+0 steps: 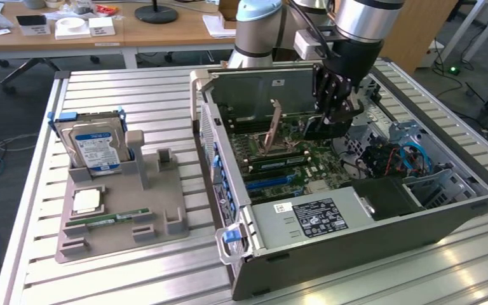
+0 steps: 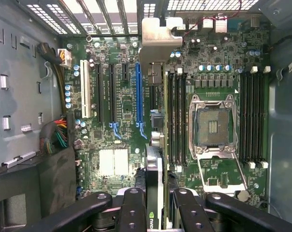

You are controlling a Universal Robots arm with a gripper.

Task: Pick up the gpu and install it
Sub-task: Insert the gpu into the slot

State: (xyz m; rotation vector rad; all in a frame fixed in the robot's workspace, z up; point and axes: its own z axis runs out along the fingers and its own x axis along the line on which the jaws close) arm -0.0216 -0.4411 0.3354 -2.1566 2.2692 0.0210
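Arm is reaching down into the open computer case [image 1: 447, 210] in the upper middle of the exterior view, gripper [image 1: 337, 117] inside the chassis above the motherboard [image 1: 295, 168]. Gripper is clenched on the gpu [image 2: 154, 169]. Wrist view has the card edge-on between the black fingers [image 2: 131, 208], one finger each side, green logo on the card right at the grip. The card's silver bracket [image 2: 158, 38] is at the end far from the fingers, near the slotted rear wall of the case. Gpu sits just beside the long blue slot [image 2: 138, 92], between it and the nearest bank of memory slots [image 2: 177, 116]. It looks offset from the slot rather than on it, and I can't tell whether its lower edge touches the board. CPU socket [image 2: 212, 126] is beyond those memory slots, bare pins showing. On the exterior view's left, a grey holder [image 1: 168, 197] lies on the slatted metal table [image 1: 142, 95], well apart from the gripper. A hard drive [image 1: 96, 149] stands upright at its back, a processor chip [image 1: 87, 201] lies flat in front of that, and a green memory stick [image 1: 108, 219] lies nearest the camera. Power supply [image 1: 312, 219] with a black label is in the near corner of the case.
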